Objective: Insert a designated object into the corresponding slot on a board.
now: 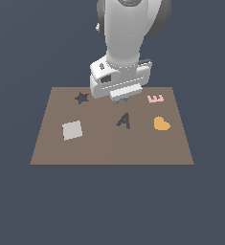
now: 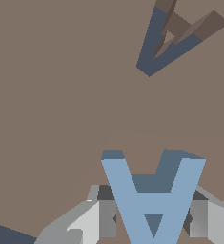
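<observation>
The light blue letter A is clamped between the gripper's two fingers, held above the brown board toward its far side. The dark A-shaped slot lies on the board just nearer than the gripper, apart from the block. A star-shaped recess and a grey square sit on the exterior view's left, a pink E and orange heart on its right.

A simulated test scene: flat brown board against featureless dark-blue backdrop.
</observation>
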You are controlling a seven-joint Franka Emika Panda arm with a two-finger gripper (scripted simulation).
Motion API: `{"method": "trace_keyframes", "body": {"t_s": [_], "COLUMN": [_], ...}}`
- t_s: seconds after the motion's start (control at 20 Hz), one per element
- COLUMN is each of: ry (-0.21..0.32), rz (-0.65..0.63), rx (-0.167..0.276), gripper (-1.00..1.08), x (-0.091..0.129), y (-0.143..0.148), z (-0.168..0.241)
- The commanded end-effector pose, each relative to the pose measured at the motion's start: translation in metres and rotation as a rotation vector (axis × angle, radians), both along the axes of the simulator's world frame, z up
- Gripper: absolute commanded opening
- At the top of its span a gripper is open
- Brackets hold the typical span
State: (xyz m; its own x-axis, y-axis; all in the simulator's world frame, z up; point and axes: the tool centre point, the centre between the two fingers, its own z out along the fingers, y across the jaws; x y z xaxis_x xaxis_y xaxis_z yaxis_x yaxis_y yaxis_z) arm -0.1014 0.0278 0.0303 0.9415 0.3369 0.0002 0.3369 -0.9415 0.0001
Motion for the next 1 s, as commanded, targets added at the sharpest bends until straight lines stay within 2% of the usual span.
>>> {"method": "trace_keyframes", "body": {"t_s": [0.0,0.65,0.95], "ry": [0.000,0.000,0.000], "rz": [0.000,-0.002,-0.045], "rx": [0.000,0.000,0.000], "gripper": [-1.00,-1.00,-1.00], "x": [-0.0001,0.0006,0.0066], "y": [0.0001,0.0004,0.0040], "z": [-0.0004,0.0034,0.0039]}}
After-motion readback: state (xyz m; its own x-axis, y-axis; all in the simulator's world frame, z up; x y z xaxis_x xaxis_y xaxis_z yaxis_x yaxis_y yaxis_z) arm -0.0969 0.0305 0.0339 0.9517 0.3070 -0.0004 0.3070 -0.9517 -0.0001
